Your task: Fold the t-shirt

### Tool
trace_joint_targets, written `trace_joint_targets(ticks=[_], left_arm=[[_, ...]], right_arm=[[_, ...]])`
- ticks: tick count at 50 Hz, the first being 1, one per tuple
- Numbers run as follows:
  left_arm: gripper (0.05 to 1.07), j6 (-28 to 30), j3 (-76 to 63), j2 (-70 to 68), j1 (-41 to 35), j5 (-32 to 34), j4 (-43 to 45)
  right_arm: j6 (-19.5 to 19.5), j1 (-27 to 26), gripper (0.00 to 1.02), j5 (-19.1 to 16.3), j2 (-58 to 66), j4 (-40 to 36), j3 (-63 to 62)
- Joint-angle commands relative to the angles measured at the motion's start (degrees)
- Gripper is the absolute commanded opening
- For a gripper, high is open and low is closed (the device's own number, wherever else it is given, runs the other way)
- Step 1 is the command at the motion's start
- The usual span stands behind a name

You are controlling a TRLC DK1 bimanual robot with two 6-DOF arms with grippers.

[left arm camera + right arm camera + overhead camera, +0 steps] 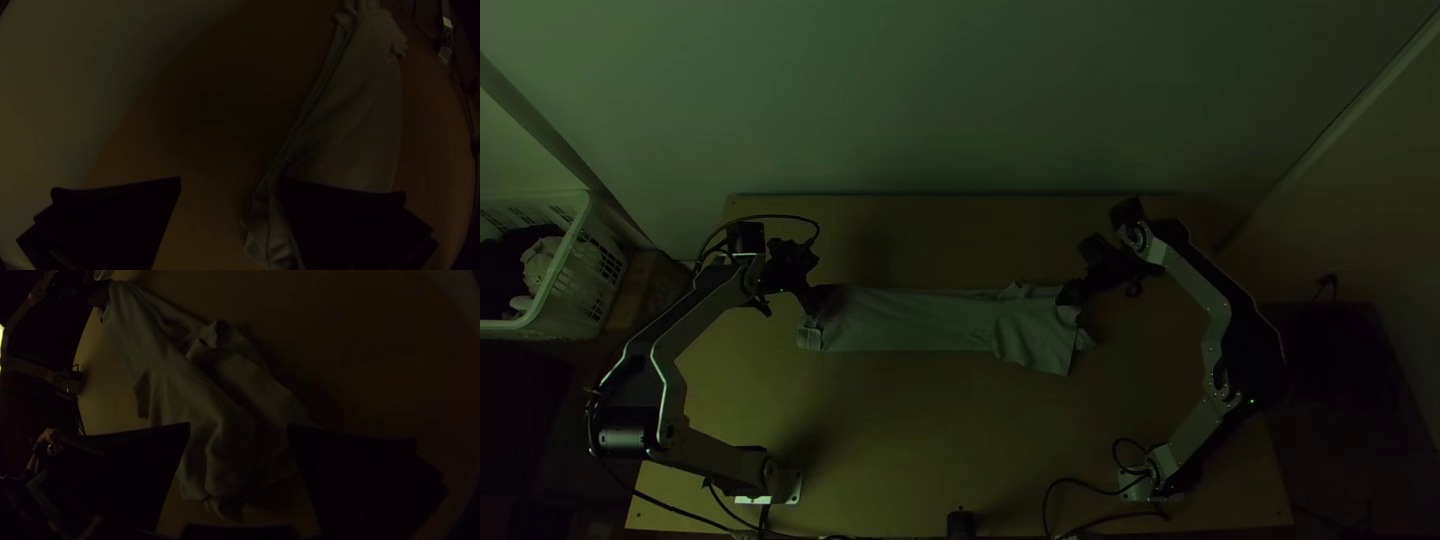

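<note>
Evidently, your left end effector (813, 300) and right end effector (1073, 292) sit released at opposite ends of the shirt (910, 320), presumably to grip both; it lies narrow, with the counter (930, 430) beneath.

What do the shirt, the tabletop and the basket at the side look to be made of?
The shirt: soft knit cloth, likely cotton, matt, falling in loose wrinkles. The tabletop: light wood or wood-look board, smooth and plain. The basket: probably white moulded plastic, judging by its slotted wall and rounded rim.
</note>
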Motion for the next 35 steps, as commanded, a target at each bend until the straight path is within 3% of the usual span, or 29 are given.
trace_joint_targets(ticks=[1, 7, 24, 35], left_arm=[[1.03, -6.6, 1.7, -3.7, 1.2, 0.0, -0.1], [1.03, -12.1, 1.2, -5.1, 3.4, 0.9, -1.0], [1.03, -15.5, -4.2, -8.5, 6.3, 4.7, -11.4], [1.03, -18.6, -2.3, -3.0, 10.3, 7.2, -17.5]], right_arm=[[0.8, -0.8, 0.98, -0.2, -4.4, -0.7, 0.1], [2.0, -1.8, 0.98, -0.2, -6.2, -0.7, 0.6], [4.4, -2.4, 0.98, -0.2, -9.2, -1.8, 0.4], [6.5, -1.5, 0.98, -0.2, -11.0, -2.1, 0.2]])
